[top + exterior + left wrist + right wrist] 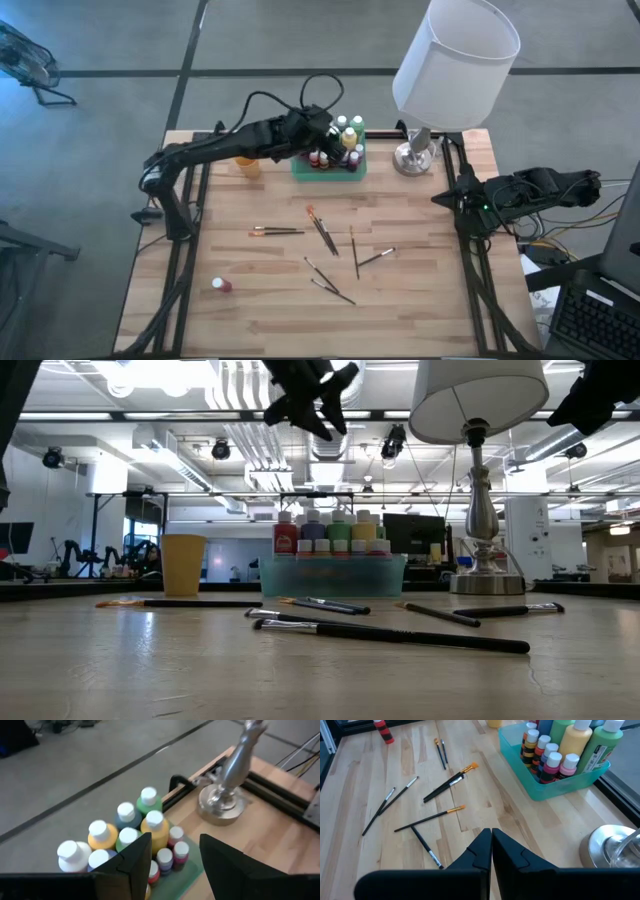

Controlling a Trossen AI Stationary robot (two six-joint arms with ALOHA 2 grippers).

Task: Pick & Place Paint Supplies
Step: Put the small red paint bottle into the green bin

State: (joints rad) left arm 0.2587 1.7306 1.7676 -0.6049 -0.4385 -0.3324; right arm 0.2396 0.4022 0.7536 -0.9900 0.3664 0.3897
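Mostly bottles done. High view: paint bottles point(338, 143) packed in green tray point(330, 170) at table 12 o'clock; brushes point(322, 232) scattered centre, one red bottle point(221, 285) standing at 7 o'clock, still to place. Left gripper point(322, 128) hovers over tray. Right gripper point(440, 200) parked at 3 o'clock edge.
Low view: orange cup point(183, 564) beside tray.
Left wrist: fingers point(135, 860) parted, empty, above bottles.
Right wrist: fingers point(480, 851) clenched, empty.

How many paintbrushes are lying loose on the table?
8 paintbrushes, though close pairs are hard to separate: two side by side at left, two overlapping mid-table, one just right of them, one farthest right, two nearest the front edge.
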